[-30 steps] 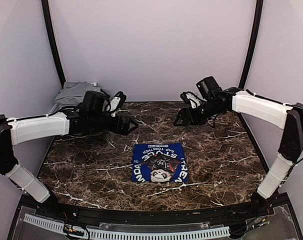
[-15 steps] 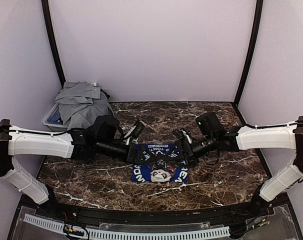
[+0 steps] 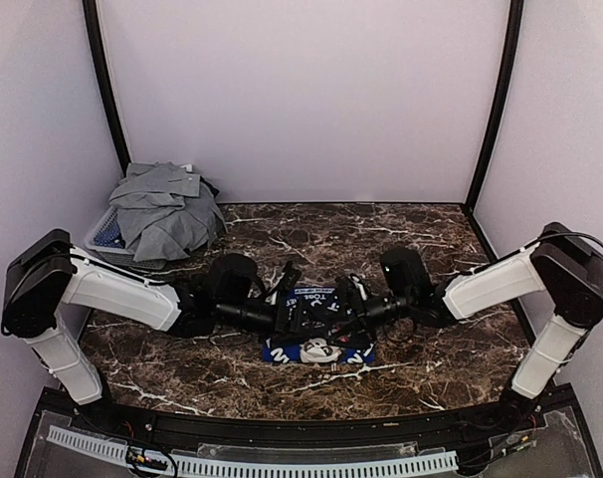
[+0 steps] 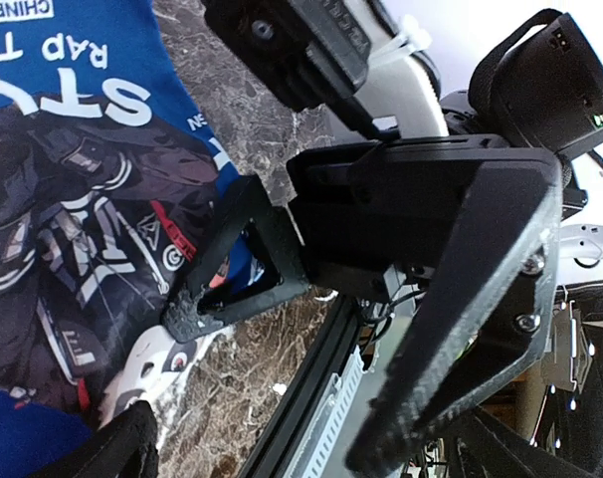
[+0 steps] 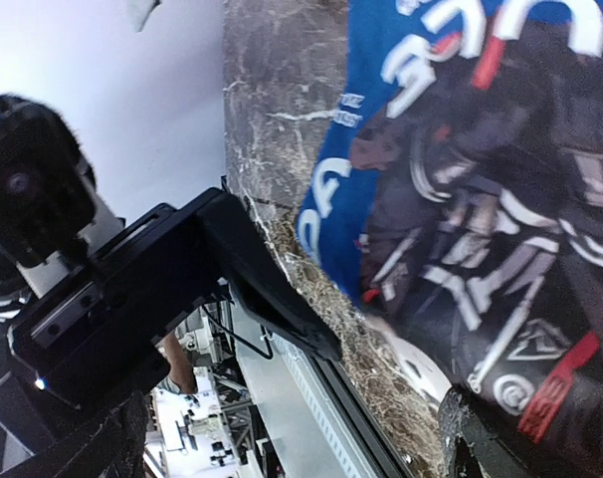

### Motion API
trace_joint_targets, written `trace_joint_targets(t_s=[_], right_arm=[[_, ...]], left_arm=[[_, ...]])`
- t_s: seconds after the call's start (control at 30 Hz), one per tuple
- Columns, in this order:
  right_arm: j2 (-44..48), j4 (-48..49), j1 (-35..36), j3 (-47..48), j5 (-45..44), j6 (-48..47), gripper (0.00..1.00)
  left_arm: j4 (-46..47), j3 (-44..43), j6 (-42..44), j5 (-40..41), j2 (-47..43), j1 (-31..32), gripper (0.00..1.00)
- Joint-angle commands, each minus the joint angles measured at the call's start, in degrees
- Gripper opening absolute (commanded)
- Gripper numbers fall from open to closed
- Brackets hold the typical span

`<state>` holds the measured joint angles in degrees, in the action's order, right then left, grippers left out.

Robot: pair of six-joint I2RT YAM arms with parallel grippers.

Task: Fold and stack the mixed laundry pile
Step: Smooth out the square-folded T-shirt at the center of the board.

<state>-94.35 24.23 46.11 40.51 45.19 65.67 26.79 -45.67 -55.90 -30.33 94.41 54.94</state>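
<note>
Laundry sits in two places on the dark marble worktop (image 3: 431, 249). A royal-blue T-shirt (image 3: 287, 352) lies folded flat, print side up, near the middle of the front half, its white lettering and dark figure showing. A heap of grey garments (image 3: 162, 209) is piled at the rear left corner, over a mesh basket (image 3: 104, 234) whose rim peeks out beneath it. Both arms reach low over the blue shirt from opposite sides and hide much of its upper part in the top view. The left gripper (image 3: 297, 309) comes in from the left and the right gripper (image 3: 343, 304) from the right, and the two stand close together, nearly facing each other, above the shirt. In the left wrist view the right gripper's jaws are spread wide with nothing between them. One black triangular finger (image 4: 232, 269) points down to the shirt's edge, where the blue cloth meets the marble, though whether it touches cannot be told. The right wrist view shows the left gripper beside the shirt's other edge. Its jaws also stand wide and hold nothing.
</note>
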Motion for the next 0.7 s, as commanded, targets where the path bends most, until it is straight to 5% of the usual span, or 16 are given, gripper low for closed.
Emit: trace_joint_targets(t_s=[0.0,0.33,0.5,0.67], right_arm=[[-5.51,11.82,0.39,-2.51,-1.06,6.02,0.99],[-13.58,22.96,-1.91,-12.10,-2.65,9.97,0.98],[-12.99,28.15,-3.75,-17.27,-1.69,10.77,0.97],[-1.70,10.97,-5.21,-14.72,-2.57,2.17,0.97]], left_arm=[[7.83,2.81,-4.61,2.21,4.86,-0.04,0.99],[22.43,12.69,-10.87,2.83,13.96,-4.28,0.99],[25.39,18.44,-11.50,2.93,11.63,-5.95,0.99],[13.24,17.33,-5.35,4.92,2.73,-6.24,0.99]])
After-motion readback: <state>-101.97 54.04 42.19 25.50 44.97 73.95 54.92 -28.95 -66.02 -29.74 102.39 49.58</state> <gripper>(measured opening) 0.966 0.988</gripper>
